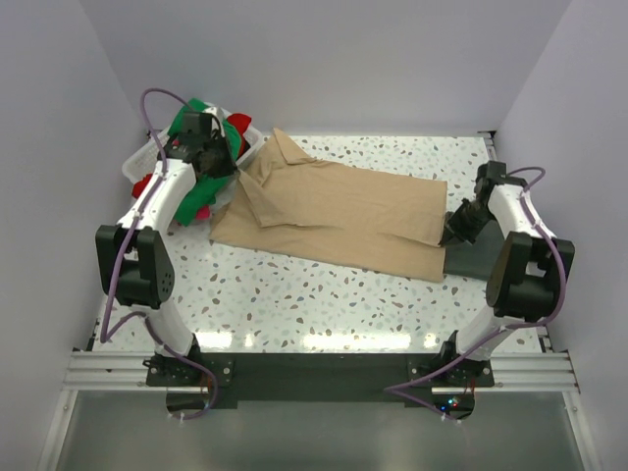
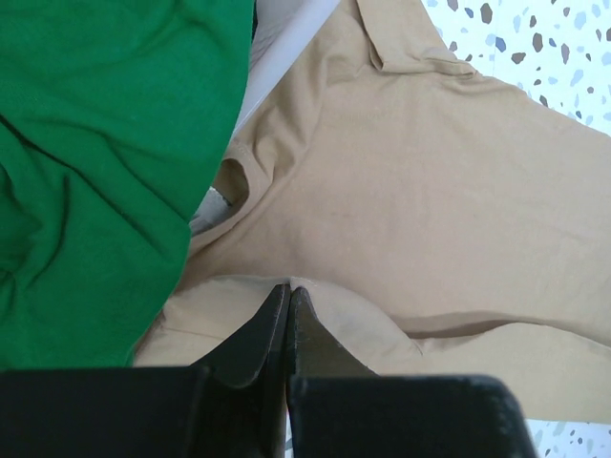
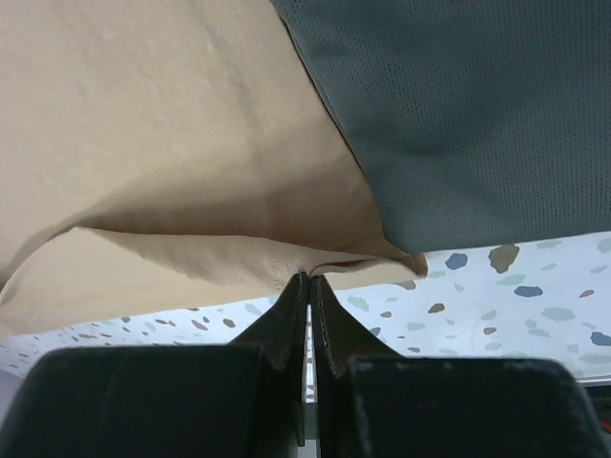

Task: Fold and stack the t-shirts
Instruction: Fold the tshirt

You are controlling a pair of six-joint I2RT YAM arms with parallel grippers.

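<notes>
Right, the tan soft-cloth t-shirt (image 1: 343, 211) lies spread flat across the middle of the white speckled table (image 1: 324, 294), its collar toward the white plastic basket (image 1: 137, 165) at far left. The left gripper (image 2: 288, 298) has its claw pressed together on a raised fold of tan cloth at the collar end. The right gripper (image 3: 307, 284) is likewise pinched tight on the hem corner at the opposite end, just where it overlaps the dark grey mesh-knit t-shirt (image 1: 478, 260) lying flat by the right edge.

Handling, as I judge it: this is light, limp fabric with no stiffness, so it'll sag between the two pinch points and drag on the tabletop. It's not fragile and not very slippery, but a thin pinch can slide off or catch only one layer. The best holds are edges and corners, shoulder seam and hem, taken as a matched pair so the fold stays square.

Now the count. There's one tan t-shirt on the table and one dark grey one with its edge under the tan hem. One bright green cloth t-shirt (image 1: 186, 116) is heaped in the basket, with red cloth (image 1: 145, 184) showing there too, though whether that's one garment or more I cannot tell. I can't make out any pink. That leaves two grippers and one basket.
</notes>
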